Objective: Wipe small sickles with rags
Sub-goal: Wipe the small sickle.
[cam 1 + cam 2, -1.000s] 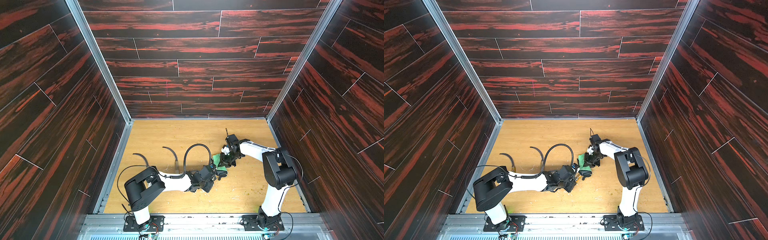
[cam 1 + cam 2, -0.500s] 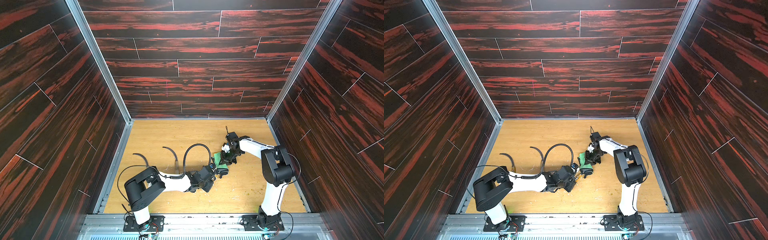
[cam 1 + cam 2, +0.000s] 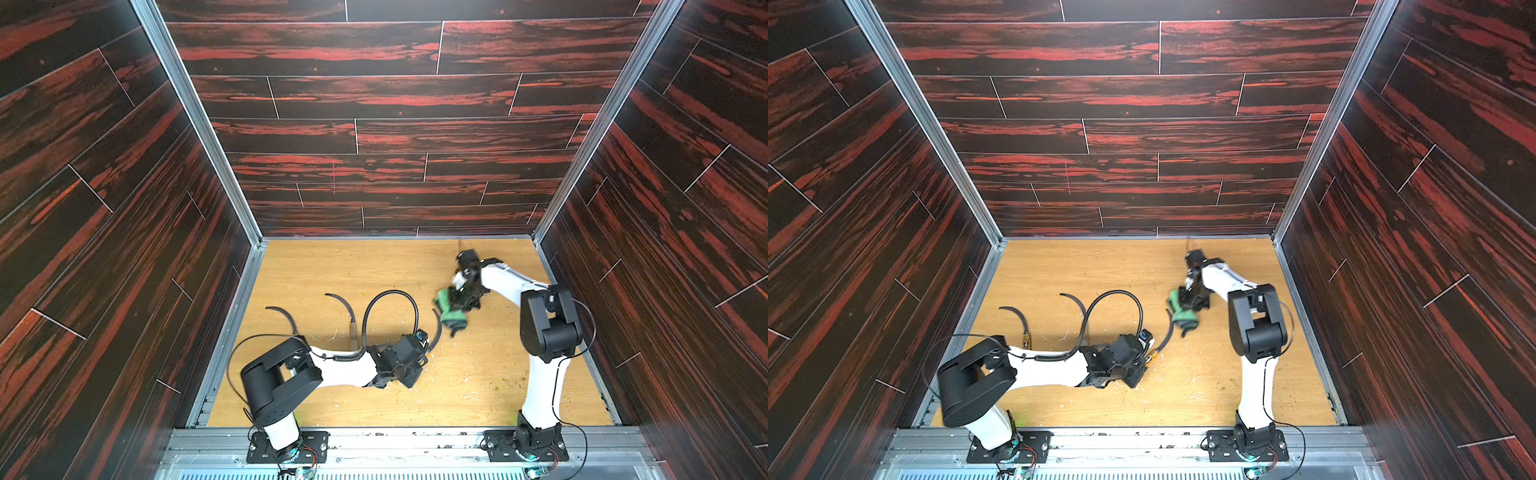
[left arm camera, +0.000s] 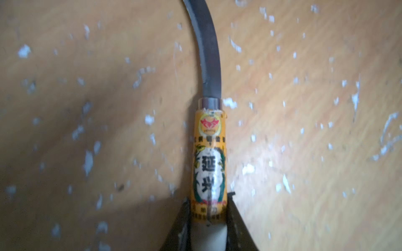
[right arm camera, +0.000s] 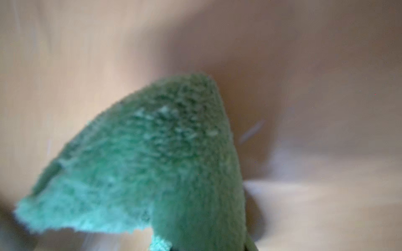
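My left gripper [image 3: 420,354] [image 4: 208,209] is shut on the pale handle of a small sickle [image 4: 209,165], just below its yellow label. Its dark blade [image 3: 436,330] [image 3: 1168,334] curves up toward the rag. My right gripper [image 3: 462,296] [image 3: 1194,296] is shut on the green fluffy rag [image 3: 452,311] [image 3: 1183,311] [image 5: 163,163], which hangs bunched right beside the blade's tip. Whether rag and blade touch I cannot tell. Two more sickles [image 3: 287,318] [image 3: 347,307] lie on the wooden floor to the left, also visible in a top view as sickles [image 3: 1017,318] [image 3: 1077,303].
A black ribbed cable [image 3: 390,296] loops up from my left arm between the lying sickles and the held one. Pale scraps litter the wooden table [image 3: 478,374]. Dark red walls close in the back and both sides.
My right gripper has carried the rag a little toward the back and right, along the blade's end. The left arm and its sickle have drawn back slightly to the left.
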Robot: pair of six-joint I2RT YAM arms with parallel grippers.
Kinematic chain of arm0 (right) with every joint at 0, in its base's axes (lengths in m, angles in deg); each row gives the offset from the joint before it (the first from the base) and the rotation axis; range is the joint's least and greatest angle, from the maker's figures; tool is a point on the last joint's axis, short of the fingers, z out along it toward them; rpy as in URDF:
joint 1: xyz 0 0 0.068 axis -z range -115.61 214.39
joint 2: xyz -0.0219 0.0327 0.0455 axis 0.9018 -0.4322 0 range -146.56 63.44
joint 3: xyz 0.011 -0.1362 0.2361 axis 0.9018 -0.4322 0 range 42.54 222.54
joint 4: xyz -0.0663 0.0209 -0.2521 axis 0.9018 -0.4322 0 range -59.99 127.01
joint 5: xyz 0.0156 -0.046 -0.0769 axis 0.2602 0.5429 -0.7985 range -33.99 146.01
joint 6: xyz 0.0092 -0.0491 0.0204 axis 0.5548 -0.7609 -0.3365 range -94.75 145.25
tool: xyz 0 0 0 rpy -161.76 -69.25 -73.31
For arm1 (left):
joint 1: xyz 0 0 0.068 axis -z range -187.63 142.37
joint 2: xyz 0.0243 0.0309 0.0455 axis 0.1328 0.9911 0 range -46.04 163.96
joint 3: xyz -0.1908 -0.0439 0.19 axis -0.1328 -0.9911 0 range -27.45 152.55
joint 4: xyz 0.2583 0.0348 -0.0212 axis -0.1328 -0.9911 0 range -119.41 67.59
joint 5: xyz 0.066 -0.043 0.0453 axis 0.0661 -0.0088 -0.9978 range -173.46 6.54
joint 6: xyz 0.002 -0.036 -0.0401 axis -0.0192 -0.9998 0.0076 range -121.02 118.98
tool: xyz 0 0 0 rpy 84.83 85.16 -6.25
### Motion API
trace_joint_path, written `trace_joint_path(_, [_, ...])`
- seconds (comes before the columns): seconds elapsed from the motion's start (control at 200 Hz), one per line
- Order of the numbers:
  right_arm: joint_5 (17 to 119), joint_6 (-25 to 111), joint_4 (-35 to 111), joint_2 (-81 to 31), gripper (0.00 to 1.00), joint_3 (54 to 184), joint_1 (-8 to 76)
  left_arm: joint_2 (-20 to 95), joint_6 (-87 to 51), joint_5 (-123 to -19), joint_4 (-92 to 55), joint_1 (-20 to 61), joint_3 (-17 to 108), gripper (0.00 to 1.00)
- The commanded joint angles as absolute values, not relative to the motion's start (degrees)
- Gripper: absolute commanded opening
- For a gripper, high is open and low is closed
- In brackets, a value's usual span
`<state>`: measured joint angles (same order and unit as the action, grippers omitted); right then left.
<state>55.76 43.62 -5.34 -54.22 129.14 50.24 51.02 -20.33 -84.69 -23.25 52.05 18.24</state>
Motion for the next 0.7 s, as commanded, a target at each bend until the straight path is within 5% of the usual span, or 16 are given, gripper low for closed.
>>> trace_joint_path(0.0, [45.55,43.04,-0.69,-56.44,0.00,131.25,53.66,51.20,-21.32,-82.92,-36.27,52.53,15.25,0.00])
trace_joint_path(0.316, [52.21,42.60,-0.97,-48.34,0.00,129.38,53.40,51.96,-21.50,-84.52,-35.67,52.65,16.33,0.00])
trace_joint_path(0.696, [61.76,53.94,-0.78,-26.54,0.00,106.96,38.72,53.40,-21.05,-86.99,-36.11,52.63,19.56,0.00])
